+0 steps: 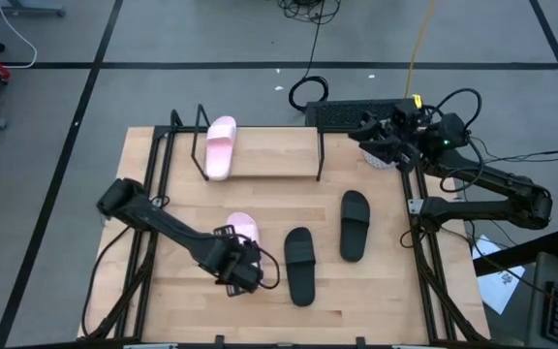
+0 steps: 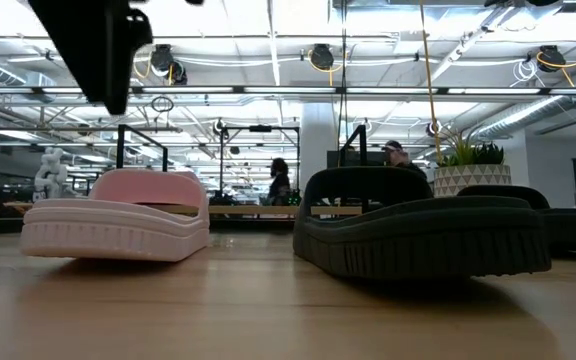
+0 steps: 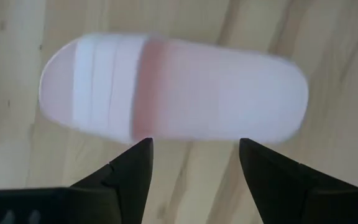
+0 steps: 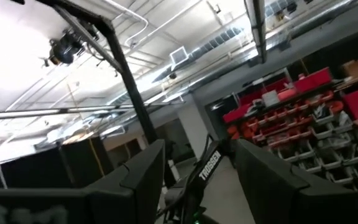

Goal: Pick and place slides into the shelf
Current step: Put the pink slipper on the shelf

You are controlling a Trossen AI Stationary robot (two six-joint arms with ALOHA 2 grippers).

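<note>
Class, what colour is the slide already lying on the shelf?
Light pink. The slide on the shelf shows best in the high view.

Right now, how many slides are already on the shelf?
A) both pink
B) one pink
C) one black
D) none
B: the high view shows one pink slide on the shelf, while the other pink slide lies on the table by the left gripper and both black slides lie on the table too.
</note>
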